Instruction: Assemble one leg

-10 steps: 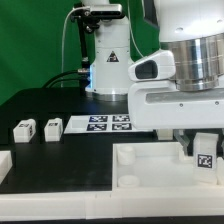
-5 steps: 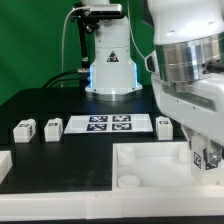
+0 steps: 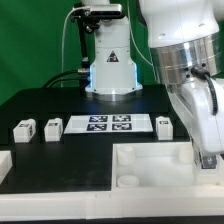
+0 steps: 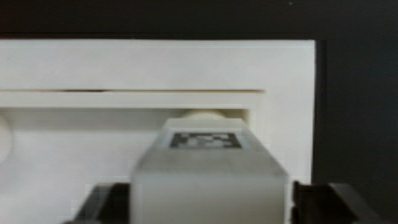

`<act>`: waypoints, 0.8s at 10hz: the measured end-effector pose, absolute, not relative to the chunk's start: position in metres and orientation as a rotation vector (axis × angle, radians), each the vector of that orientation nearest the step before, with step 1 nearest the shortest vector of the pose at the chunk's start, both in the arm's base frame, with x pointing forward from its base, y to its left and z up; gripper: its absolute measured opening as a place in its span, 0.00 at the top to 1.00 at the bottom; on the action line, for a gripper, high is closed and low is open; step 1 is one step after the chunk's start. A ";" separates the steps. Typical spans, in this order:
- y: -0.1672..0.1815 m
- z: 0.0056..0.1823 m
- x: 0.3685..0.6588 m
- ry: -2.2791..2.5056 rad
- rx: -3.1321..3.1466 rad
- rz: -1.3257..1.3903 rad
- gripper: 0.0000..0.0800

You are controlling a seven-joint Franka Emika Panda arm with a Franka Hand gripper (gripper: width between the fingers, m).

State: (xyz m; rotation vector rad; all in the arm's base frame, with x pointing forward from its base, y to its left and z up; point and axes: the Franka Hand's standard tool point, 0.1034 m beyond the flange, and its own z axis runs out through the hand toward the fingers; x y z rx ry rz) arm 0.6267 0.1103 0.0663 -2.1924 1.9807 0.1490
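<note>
My gripper (image 4: 214, 203) is opening around a leg (image 4: 210, 165), a small white block whose tag (image 4: 205, 140) faces the wrist camera. The leg's far end stands inside a corner of the large white tray-like piece (image 4: 160, 70). In the exterior view my gripper (image 3: 209, 153) hangs tilted over the right end of that piece (image 3: 150, 160), and the leg is mostly hidden behind the hand. Three more legs stand on the black table: two at the exterior view's left (image 3: 22, 129) (image 3: 52, 128) and one (image 3: 165, 125) beside the marker board.
The marker board (image 3: 110, 123) lies flat at the middle of the table. A white part (image 3: 4, 165) pokes in at the exterior view's left edge. A second robot arm (image 3: 108, 60) rises behind the table.
The hand has turned almost on the spot and is now letting go of the leg. The leg's tag, plain to see a second ago, has turned to the left and shows only at a slant.
</note>
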 end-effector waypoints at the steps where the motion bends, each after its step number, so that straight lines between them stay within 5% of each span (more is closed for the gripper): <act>1: 0.115 0.066 0.626 1.833 -2.309 0.136 0.30; 3: 0.115 0.072 0.629 1.529 -2.505 0.089 0.19; 8: 0.109 0.068 0.627 0.476 -2.959 -0.030 0.19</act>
